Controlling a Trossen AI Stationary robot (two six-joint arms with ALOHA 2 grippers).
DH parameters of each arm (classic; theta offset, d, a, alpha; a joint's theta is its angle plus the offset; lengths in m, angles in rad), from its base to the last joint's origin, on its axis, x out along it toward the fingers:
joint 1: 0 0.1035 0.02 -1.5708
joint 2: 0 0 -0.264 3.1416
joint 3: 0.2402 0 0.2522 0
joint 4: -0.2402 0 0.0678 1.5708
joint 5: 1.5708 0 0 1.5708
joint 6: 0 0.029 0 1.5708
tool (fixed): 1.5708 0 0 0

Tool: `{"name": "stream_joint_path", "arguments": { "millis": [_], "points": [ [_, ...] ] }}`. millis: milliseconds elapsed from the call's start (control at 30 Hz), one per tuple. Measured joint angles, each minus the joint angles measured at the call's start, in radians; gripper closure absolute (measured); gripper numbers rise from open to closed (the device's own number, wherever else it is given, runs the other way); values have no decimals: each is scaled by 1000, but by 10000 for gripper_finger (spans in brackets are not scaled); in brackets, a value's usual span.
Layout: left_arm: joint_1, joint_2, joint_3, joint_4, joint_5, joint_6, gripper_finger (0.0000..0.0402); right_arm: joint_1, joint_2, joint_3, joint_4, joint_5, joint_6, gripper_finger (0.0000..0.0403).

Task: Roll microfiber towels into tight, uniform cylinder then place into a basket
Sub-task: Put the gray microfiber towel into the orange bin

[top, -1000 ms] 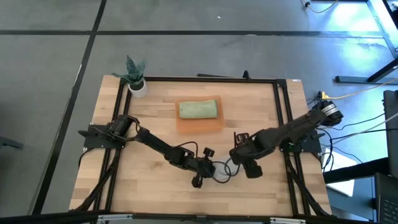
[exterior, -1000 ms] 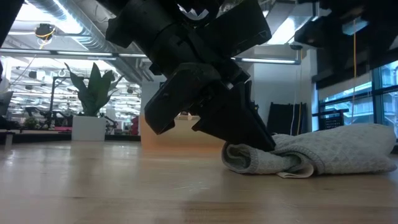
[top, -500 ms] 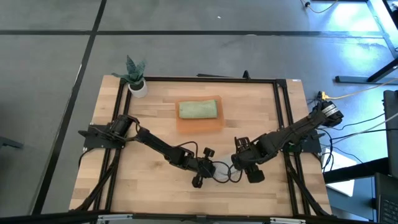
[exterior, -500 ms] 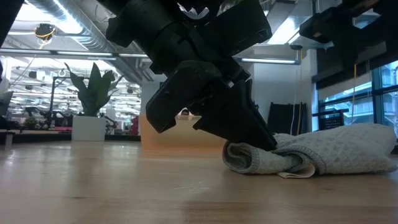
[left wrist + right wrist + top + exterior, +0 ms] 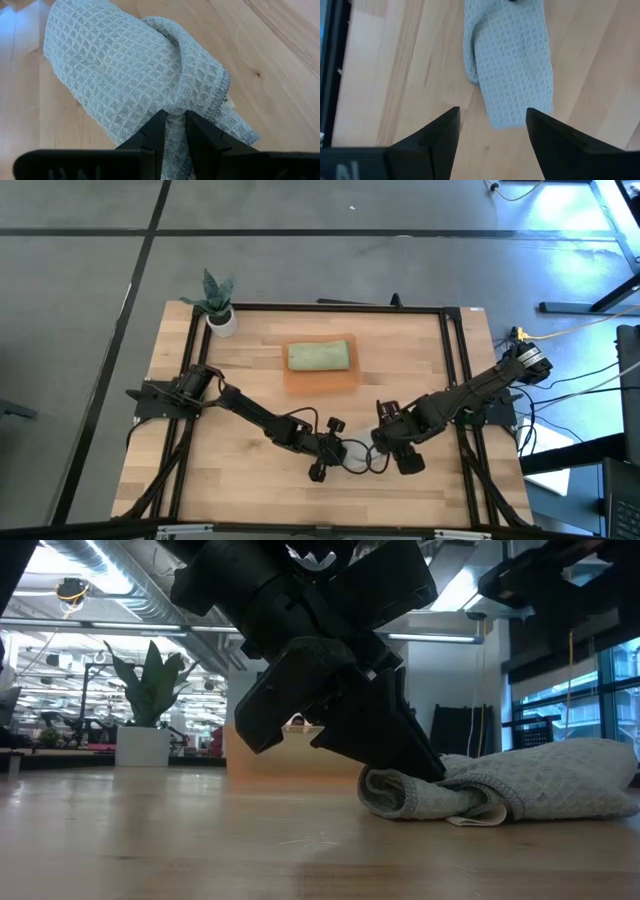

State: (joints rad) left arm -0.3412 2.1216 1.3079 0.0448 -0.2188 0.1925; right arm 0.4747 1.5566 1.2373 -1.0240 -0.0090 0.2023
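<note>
The left gripper (image 5: 172,131) is clamped on one end of the grey towel (image 5: 130,75) (lying on the table, short of the basket (image 5: 320,378)), its length running toward the spread-fingered right gripper (image 5: 492,131).

Even, bright light falls on the table (image 5: 250,380) from overhead, and the arms cast only short, soft shadows just beside themselves. Level with the table, ceiling strip lights and the windows behind the grey towel (image 5: 520,785) glare, leaving the arm above the towel a near-black silhouette and the wood nearest the camera blurred. Close up, the towel's waffle weave is sharp.
</note>
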Motion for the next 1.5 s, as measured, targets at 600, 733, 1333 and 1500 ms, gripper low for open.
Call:
{"name": "stream_joint_path", "arguments": {
  "millis": [600,733,1333,1500],
  "points": [
    [0,0,0,1,0,0,333,0,8,2,101,-33,182,175],
    [0,0,0,2,-1,0,333,0,8,2,100,-79,196,175],
    [0,0,0,2,-1,0,333,54,30,-22,100,106,215,14],
    [0,0,2,14,-1,0,333,54,37,-129,211,122,184,8]
  ]
}}
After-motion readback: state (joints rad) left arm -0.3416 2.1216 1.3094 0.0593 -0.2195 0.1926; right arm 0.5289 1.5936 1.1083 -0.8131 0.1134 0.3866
